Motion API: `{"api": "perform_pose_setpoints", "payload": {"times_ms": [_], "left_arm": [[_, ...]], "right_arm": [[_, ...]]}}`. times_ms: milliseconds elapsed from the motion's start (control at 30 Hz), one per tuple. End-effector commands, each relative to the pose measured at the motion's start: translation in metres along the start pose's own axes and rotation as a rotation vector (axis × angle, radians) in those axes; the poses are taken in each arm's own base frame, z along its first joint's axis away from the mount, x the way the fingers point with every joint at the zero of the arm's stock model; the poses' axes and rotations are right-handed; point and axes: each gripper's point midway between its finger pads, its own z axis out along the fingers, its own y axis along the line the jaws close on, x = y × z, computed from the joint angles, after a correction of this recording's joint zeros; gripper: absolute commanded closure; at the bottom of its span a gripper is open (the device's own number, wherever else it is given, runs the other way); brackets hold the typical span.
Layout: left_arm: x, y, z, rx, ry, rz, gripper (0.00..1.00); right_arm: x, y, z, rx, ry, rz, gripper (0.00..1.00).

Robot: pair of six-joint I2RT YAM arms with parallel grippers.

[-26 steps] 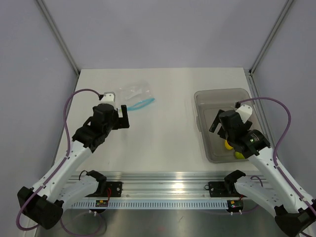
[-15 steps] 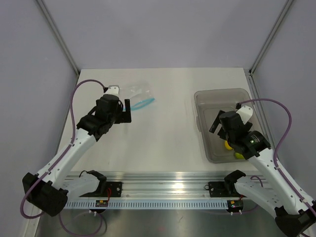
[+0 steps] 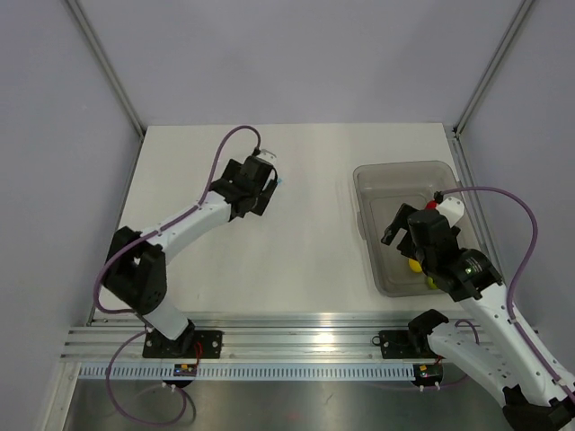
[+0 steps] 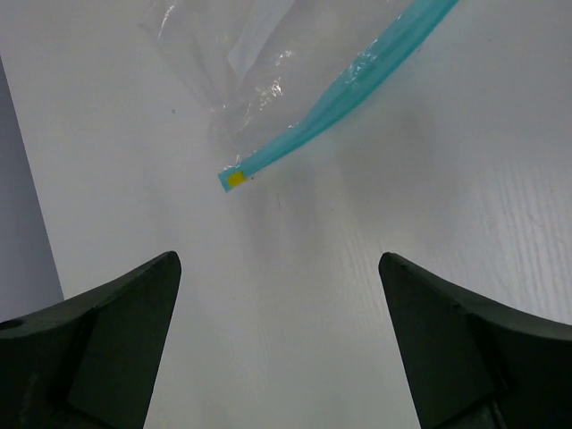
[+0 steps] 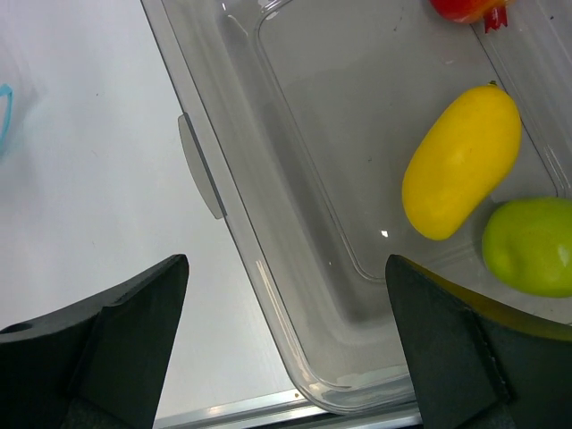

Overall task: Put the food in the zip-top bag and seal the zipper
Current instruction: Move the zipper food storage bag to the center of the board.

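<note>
The clear zip-top bag (image 4: pixel 223 63) lies flat on the white table, and its light-blue zipper (image 4: pixel 340 103) runs diagonally, ending in a yellow tab. My left gripper (image 4: pixel 277 264) is open and empty, hovering just short of that zipper end. In the top view it (image 3: pixel 259 187) covers most of the bag. The yellow fruit (image 5: pixel 462 161), the yellow-green fruit (image 5: pixel 532 246) and the red fruit (image 5: pixel 469 7) lie in the grey bin (image 5: pixel 268 259). My right gripper (image 5: pixel 286 264) is open and empty over the bin's near left wall, and it also shows in the top view (image 3: pixel 397 230).
The grey translucent bin (image 3: pixel 395 172) stands at the right of the table, close to the right frame post. A metal rail (image 3: pixel 296 328) runs along the near edge. The left arm stretches diagonally across the left half of the table.
My left arm has reached out farther and to the right, so its gripper now covers the bag in the top view. The right arm has shifted slightly nearer.
</note>
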Motion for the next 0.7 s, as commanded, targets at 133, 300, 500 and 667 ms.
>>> {"api": "perform_pose_setpoints", "payload": {"times_ms": [133,300,500,667], "left_arm": [[-0.041,-0.001,0.051,-0.111,-0.12,0.183,0.17],[-0.034,-0.014,0.089,-0.085,-0.055,0.207,0.2],[-0.033,-0.019,0.11,-0.114,-0.046,0.186,0.24],[-0.033,-0.01,0.119,-0.189,-0.039,0.21,0.35]], "right_arm": [[0.0,0.006,-0.001,-0.018,0.012,0.04,0.01],[0.002,0.008,0.001,-0.023,0.021,0.054,0.01],[0.003,0.02,0.007,-0.044,0.044,0.055,0.01],[0.008,0.023,0.015,-0.03,0.073,0.035,0.01]]}}
